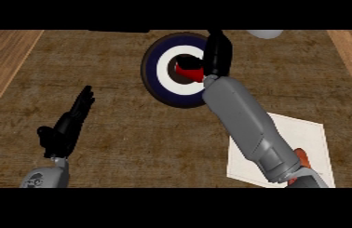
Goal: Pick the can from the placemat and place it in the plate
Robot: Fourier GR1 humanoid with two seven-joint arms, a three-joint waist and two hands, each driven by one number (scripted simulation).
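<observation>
While my right hand (216,52) curls round the red can (186,70), I hold it over the dark centre of the plate (159,69), which lies near the counter's (124,129) far edge; my fingers hide most of the can, so I cannot tell which way its long axis runs. Apart from the can, the navy-ringed plate holds nothing. Near the front right corner lies the white placemat (302,138). My left hand (69,124) rests open near the front left edge, fingers straight.

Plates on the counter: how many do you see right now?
1. The plate, ringed dark blue and white, lies at the counter's far middle, under the right hand, which holds the red can over its centre. The forearm hides its right edge.
</observation>
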